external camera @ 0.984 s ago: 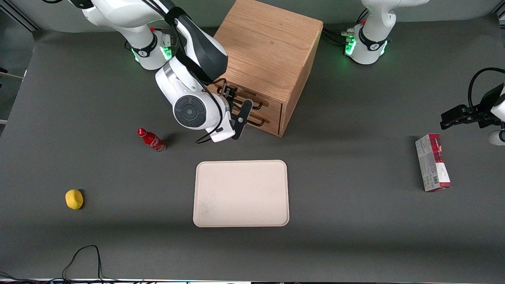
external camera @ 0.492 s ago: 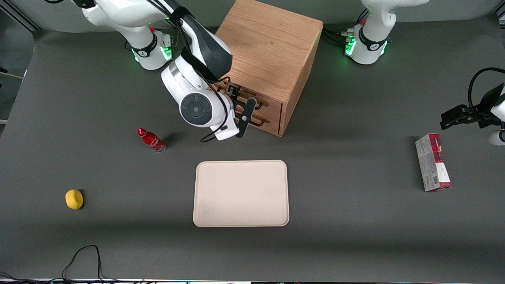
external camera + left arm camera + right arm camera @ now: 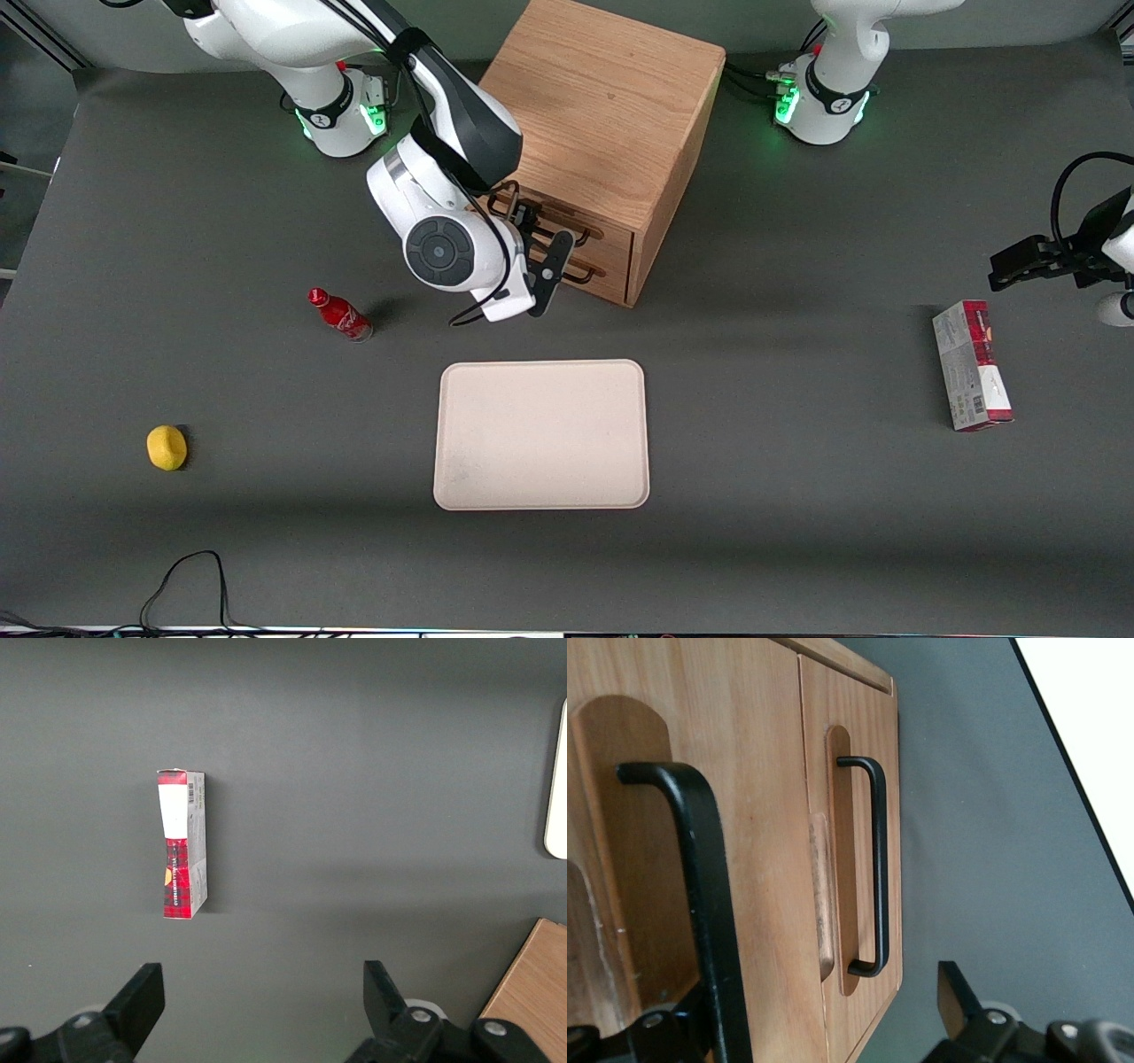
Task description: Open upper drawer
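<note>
Oak cabinet (image 3: 611, 106) w/ upper drawer (image 3: 673, 859) closed, gripper (image 3: 542, 257) right in front of it, jaws spread wide w/ the black wire handle (image 3: 691, 895) between them, fingertips cut off so can't tell if they touch it, lower drawer (image 3: 850, 859) just below.

Front camera high above table (image 3: 797, 532), right wrist camera close on cabinet (image 3: 762, 771), both share cabinet front

A dark grey table (image 3: 797, 496) carries a wooden cabinet (image 3: 611, 115) and a beige tray (image 3: 542, 434). A red bottle (image 3: 340, 315), a lemon (image 3: 166, 447) and a red-and-white carton (image 3: 971, 365) lie on it too. The gripper (image 3: 542, 252) hangs just before the cabinet's drawers.
</note>
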